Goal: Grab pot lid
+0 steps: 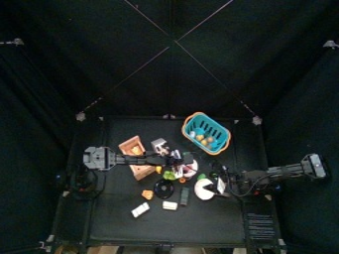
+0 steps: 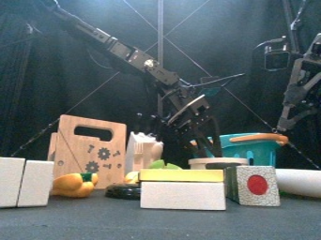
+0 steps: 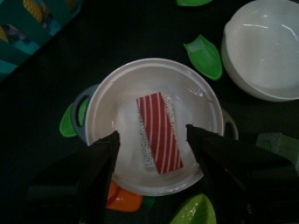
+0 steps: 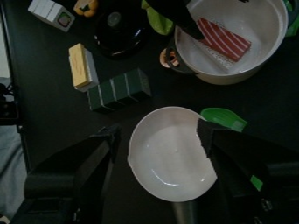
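Over the white pot (image 3: pixel 117 96), left pincer (image 3: pixel 152 136) spread wide, empty. Dark pot lid (image 4: pixel 117 35) lies flat nearby. Risk: closing here, I'd nip the red strip (image 3: pixel 158 118) or the pot's rim instead.

Dim light falls from above, black curtains swallow most of it (the overhead picture looks darkest), and both wrist pictures blur softly near their jaws.

surface: black table (image 1: pixel 119 203) | on it: teal basket (image 1: pixel 205 130), wooden board (image 2: pixel 90 148), white bowl (image 4: pixel 176 159), pot (image 3: pixel 158 122)
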### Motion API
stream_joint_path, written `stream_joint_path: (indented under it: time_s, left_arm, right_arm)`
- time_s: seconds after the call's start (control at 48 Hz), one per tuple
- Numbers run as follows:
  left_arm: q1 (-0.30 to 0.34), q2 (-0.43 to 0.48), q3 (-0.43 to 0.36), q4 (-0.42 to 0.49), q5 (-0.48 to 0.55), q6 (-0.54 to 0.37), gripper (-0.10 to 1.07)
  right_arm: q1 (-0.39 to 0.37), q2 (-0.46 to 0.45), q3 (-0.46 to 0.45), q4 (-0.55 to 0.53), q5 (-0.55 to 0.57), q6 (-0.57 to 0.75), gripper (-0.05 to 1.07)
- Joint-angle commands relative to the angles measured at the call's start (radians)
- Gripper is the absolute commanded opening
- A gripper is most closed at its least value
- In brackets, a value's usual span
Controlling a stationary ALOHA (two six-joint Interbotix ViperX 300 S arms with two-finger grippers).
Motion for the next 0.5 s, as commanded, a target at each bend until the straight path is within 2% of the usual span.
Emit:
stream_joint_path:
  time_s: [0.0, 0.083, 0.25, 0.479]
  left_arm:
    - [-0.002, -0.057, -0.012, 0.002, -0.002, -0.003, 0.94]
    - [-0.006, -0.097, 0.002, 0.006, 0.000, 0.000, 0.94]
    - [-0.061, -0.166, 0.041, 0.018, 0.025, 0.003, 0.94]
    - [-0.129, -0.241, 0.160, 0.043, 0.067, -0.005, 0.94]
  right_arm:
    - [-0.003, 0.002, -0.009, 0.000, -0.002, 0.000, 1.00]
    - [-0.003, 0.002, -0.009, 0.000, -0.002, 0.000, 1.00]
    - [-0.003, 0.002, -0.009, -0.002, -0.002, -0.002, 1.00]
    - [-0.021, 0.002, -0.009, 0.000, -0.002, -0.002, 1.00]
